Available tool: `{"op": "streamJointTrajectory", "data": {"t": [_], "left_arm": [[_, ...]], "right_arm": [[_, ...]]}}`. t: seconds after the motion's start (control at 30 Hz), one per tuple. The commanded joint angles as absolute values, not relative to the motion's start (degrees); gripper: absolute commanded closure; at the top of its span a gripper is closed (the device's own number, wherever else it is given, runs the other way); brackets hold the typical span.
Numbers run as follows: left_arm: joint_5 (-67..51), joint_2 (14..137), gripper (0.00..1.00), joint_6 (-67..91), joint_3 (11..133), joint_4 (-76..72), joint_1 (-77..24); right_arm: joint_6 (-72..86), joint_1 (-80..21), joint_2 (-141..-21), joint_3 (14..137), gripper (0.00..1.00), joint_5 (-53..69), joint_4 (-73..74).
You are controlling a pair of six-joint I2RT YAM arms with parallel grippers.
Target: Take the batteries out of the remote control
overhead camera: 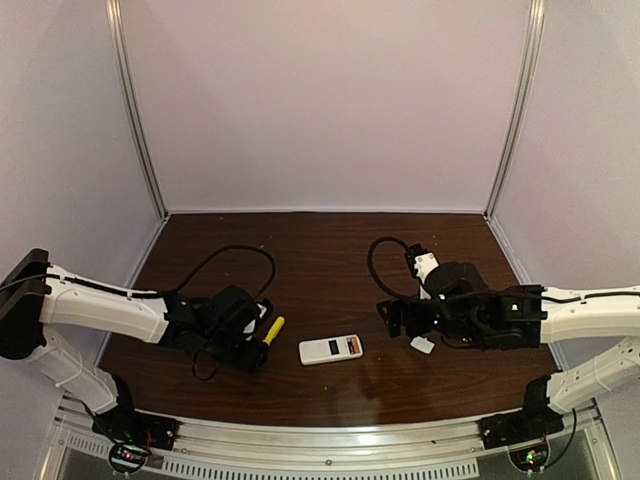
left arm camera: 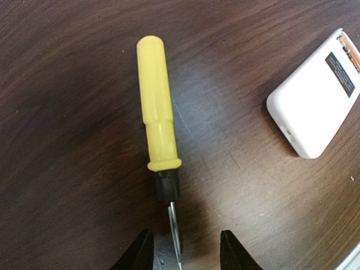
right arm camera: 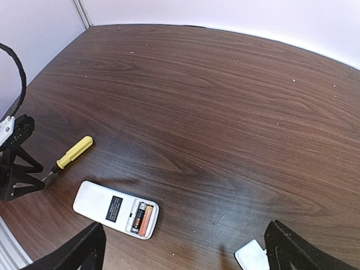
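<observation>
The white remote control [overhead camera: 330,349] lies back up near the table's front middle, its compartment uncovered. Two batteries sit side by side inside it, one dark [right arm camera: 135,216], one orange-copper [right arm camera: 145,219]. My left gripper [left arm camera: 183,256] is low over the table just left of the remote, open. The thin metal shaft [left arm camera: 175,230] of a yellow-handled screwdriver [left arm camera: 157,112] lies between its fingers, with a gap on each side. My right gripper [right arm camera: 184,239] hovers wide open to the right of the remote [right arm camera: 107,207], nothing between its fingers.
A small white plastic cover [overhead camera: 422,345] lies by the right gripper, also in the right wrist view [right arm camera: 253,256]. Black cables [overhead camera: 240,255] loop from both arms over the dark wood table [overhead camera: 320,260]. White walls enclose three sides.
</observation>
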State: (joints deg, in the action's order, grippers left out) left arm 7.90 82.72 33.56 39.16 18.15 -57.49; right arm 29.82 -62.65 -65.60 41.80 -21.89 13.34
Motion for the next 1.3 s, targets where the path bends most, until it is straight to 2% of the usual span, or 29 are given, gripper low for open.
{"op": "streamJointTrajectory", "data": {"t": [0.0, 0.17, 0.47, 0.57, 0.63, 1.07, 1.27], "left_arm": [[7.87, 83.18, 0.59, 34.88, 37.85, 18.11, -57.82], [7.79, 84.41, 0.67, 34.85, 37.77, 17.85, -57.82], [8.52, 88.02, 0.72, 34.49, 38.87, 17.85, -57.8], [8.83, 89.23, 0.85, 34.54, 39.5, 17.93, -57.79], [8.88, 89.38, 1.0, 34.62, 39.62, 17.93, -57.8], [11.2, 78.92, 1.0, 34.41, 37.33, 17.65, -58.0], [6.76, 74.85, 1.0, 30.65, 35.6, 11.98, -58.0]], "right_arm": [[28.55, -63.01, -66.24, 43.48, 0.0, -21.27, 12.06], [28.21, -62.94, -67.25, 43.9, 0.0, -21.01, 11.7], [27.96, -62.94, -67.97, 43.95, 0.0, -21.06, 11.43], [27.91, -62.98, -67.75, 43.82, 0.0, -21.16, 11.55], [27.8, -62.95, -67.45, 43.69, 0.0, -21.18, 11.6], [26.99, -62.95, -66.31, 42.89, 0.0, -20.66, 10.62], [26.06, -62.95, -66.76, 42.71, 0.0, -17.93, 9.13]]}}
